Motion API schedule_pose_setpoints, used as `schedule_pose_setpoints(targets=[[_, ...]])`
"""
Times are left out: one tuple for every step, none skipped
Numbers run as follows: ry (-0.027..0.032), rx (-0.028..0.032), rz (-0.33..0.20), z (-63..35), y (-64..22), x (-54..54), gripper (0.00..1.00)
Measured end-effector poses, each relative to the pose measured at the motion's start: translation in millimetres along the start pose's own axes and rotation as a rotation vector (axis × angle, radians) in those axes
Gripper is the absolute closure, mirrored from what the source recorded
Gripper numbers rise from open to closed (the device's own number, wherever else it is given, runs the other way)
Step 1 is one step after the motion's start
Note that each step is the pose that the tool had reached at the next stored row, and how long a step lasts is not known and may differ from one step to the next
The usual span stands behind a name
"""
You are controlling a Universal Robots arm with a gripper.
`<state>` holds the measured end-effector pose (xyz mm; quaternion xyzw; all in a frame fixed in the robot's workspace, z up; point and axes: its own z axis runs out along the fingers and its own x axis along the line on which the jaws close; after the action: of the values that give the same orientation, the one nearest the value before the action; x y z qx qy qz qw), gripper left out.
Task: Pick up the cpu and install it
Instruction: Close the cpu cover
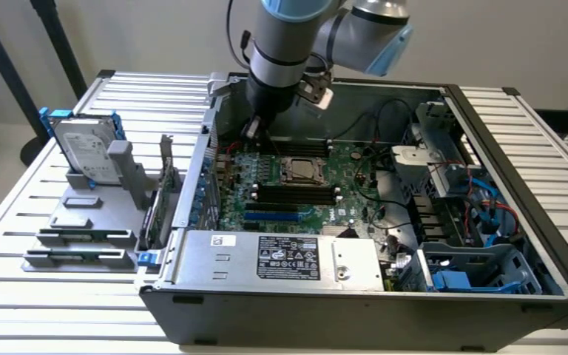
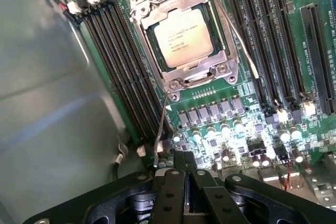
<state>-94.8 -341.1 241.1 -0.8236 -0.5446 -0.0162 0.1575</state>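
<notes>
Two memory banks (image 2: 126,72) flank the socketed cpu (image 2: 184,38); in the exterior view the closed, empty gripper (image 1: 252,132) sits at its eleven o'clock.

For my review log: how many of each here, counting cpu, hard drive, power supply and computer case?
cpu: 1
hard drive: 1
power supply: 1
computer case: 1
Total: 4

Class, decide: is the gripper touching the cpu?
Apart. The wrist view shows the gripper set off from the cpu, with a stretch of board between them.
</notes>
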Motion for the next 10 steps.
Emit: schedule_pose_setpoints(targets=[[0.0046, 0.0001, 0.006, -0.5, -0.7, -0.1, 0.89], [0.0091, 0.0005, 0.01, -0.9, -1.4, -0.3, 0.89], [0.0137, 0.001, 0.015, -0.9, -2.0, -0.5, 0.89], [0.0179, 0.001, 0.02, -0.9, -2.6, -0.8, 0.89], [0.0219, 0.0008, 0.026, -0.8, -3.1, -1.0, 0.89], [0.0256, 0.0002, 0.032, -0.8, -3.5, -1.1, 0.89], [0.0293, -0.0006, 0.039, -0.7, -3.7, -1.2, 0.89], [0.0325, -0.0017, 0.047, -0.8, -3.8, -1.3, 0.89], [0.036, -0.0031, 0.054, -0.7, -3.8, -1.3, 0.89], [0.0396, -0.0046, 0.062, -0.7, -3.8, -1.3, 0.89]])
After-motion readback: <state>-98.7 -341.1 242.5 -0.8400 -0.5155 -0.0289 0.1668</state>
